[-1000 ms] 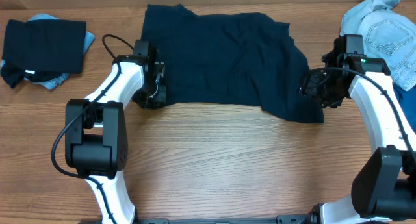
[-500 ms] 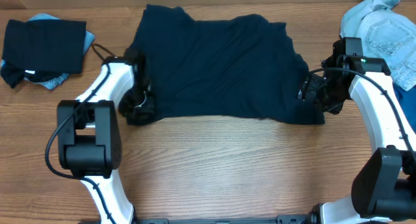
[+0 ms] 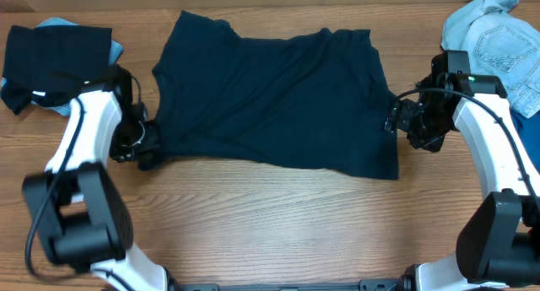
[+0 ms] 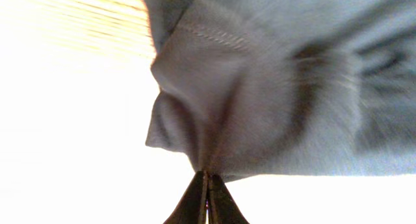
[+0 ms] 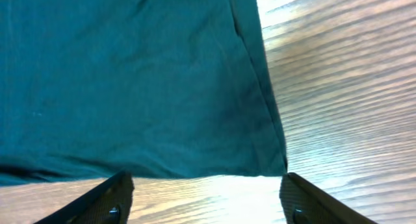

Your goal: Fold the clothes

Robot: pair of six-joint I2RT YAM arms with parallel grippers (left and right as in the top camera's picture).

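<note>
Navy, near-black shirt (image 3: 274,105): one item, lay spread mostly flat across the middle of the wooden table (image 3: 278,232), between the two arms. Its fabric showed soft creases, and its lower edge ran at a slant from left to right.

Left gripper (image 3: 150,153): stood at the shirt's lower left corner. In the wrist view its fingertips (image 4: 207,185) were pressed together, pinching a bunched fold of cloth with a stitched hem (image 4: 214,37) above it.

Right gripper (image 3: 398,121): stood just beside the shirt's right edge. In the wrist view its fingers (image 5: 110,201) stood wide apart with nothing between them; the shirt's corner (image 5: 276,162) lay flat on the wood just ahead of them, apart from both.

Black garment (image 3: 55,59): one item, folded, lay at the far left of the table, well apart from the shirt.

Mid-blue piece (image 3: 63,108): lay partly under the black garment, showing at its edges.

Pale denim piece (image 3: 494,38): crumpled, lay at the far right corner behind the right arm.
</note>
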